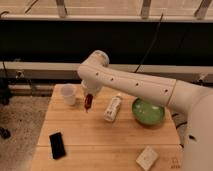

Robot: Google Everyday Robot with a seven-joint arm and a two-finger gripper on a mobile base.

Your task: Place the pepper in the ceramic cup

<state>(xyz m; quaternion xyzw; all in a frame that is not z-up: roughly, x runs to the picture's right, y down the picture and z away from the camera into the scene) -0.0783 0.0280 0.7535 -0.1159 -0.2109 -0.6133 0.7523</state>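
Camera view looks down on a wooden worktop filling the lower half of the frame, its near edge cut off by the bottom border. The robot's white arm enters from the right edge, where its bulky lower section is cropped, runs up to the upper middle and bends downward there. The end effector hangs under that bend, left of centre, and most of it is hidden beneath the rounded wrist housing. It is clenched on the pepper, which shows as a slim dark red strip hanging upright below it. The pepper's top end is hidden in the grip, and whether its lower tip touches the worktop cannot be told. The pepper is just to the right of the ceramic cup, outside it, with a narrow gap between them.

The ceramic cup stands upright near the worktop's upper left corner, mouth up; its inside is too pale to make out. The green bowl sits right of centre, its upper right rim partly covered by the arm, and its inside shows only plain green. Between the pepper and the bowl a white bottle lies on its side. A flat black slab lies at the lower left, and a small pale box sits at the lower right, close to the bottom border
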